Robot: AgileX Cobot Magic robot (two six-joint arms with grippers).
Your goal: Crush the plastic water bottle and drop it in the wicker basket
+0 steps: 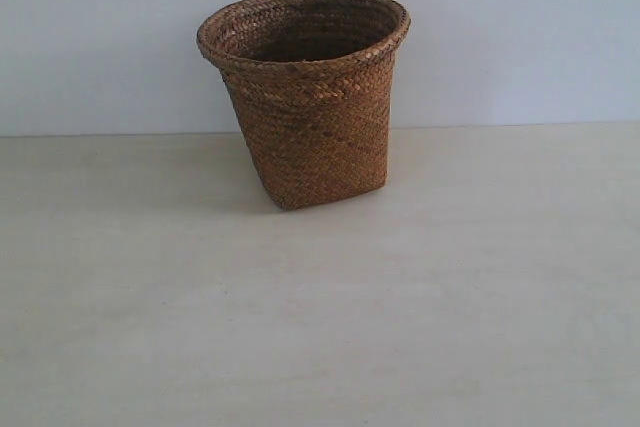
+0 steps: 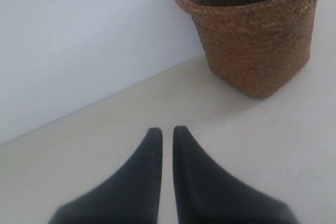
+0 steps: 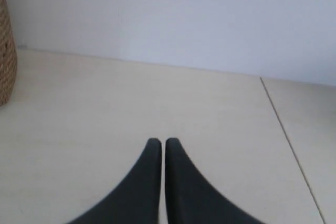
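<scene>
Plastic water bottle is seen in none of the three views, and its whereabouts cannot be told: only the upper inside of the wicker basket is shown, dark and shadowed, and its bottom is hidden. The basket is pictured upright toward the back of the pale bench, near a plain bluish-white wall. The left pincer is shown narrowed to a thin slit with nothing between its black fingers, hovering above the bench with the basket ahead and well apart. The right pincer is drawn nearly tight and likewise empty, with only a sliver of the basket's wall caught at the edge of its view and a thin seam crossing the bench nearby. Neither arm is caught in the exterior view. The step in hand is judged to be either the very outset, with the bottle yet to be found, or the finish, with the bottle already dropped in; which of the two cannot be settled. If the former, the bottle must first be located and both pincers opened wide. The basket is tightly plaited from coarse, matt brown strands, flared to a round rolled rim and tapered to a squarish base; the bench is smooth and faintly grained.
</scene>
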